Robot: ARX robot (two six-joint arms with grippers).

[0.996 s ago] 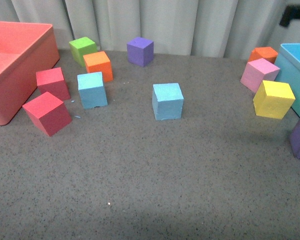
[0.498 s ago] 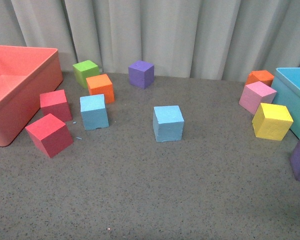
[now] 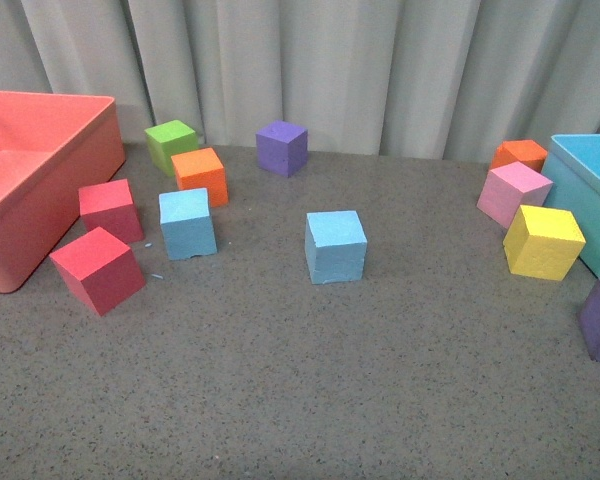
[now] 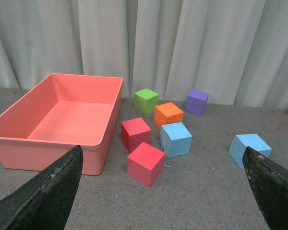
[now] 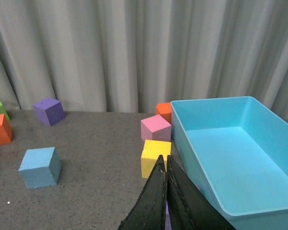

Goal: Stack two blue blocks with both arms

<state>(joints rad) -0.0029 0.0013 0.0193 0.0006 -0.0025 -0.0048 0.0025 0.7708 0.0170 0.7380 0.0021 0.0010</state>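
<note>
Two light blue blocks rest apart on the grey table. One blue block (image 3: 188, 222) stands at the left beside the red and orange cubes, the other blue block (image 3: 335, 246) near the middle. Neither arm shows in the front view. The left wrist view holds both, the left block (image 4: 176, 139) and the middle block (image 4: 249, 148), beyond my left gripper (image 4: 162, 151), which is open and empty. My right gripper (image 5: 163, 158) is shut on nothing, hanging in front of a yellow cube (image 5: 153, 157), with the middle blue block (image 5: 40, 167) well off to its side.
A coral bin (image 3: 80, 180) stands at the left and a turquoise bin (image 3: 590, 190) at the right. Two red cubes (image 3: 98, 268), a green cube (image 3: 172, 143), an orange cube (image 3: 201, 174) and a purple cube (image 3: 282, 147) lie around the left block. Pink (image 3: 515, 193), yellow (image 3: 543, 241), orange and purple cubes crowd the right.
The front view has tilted upward since one second ago, showing more curtain. A black part at its top right has left the picture. The blocks keep their places on the table.
</note>
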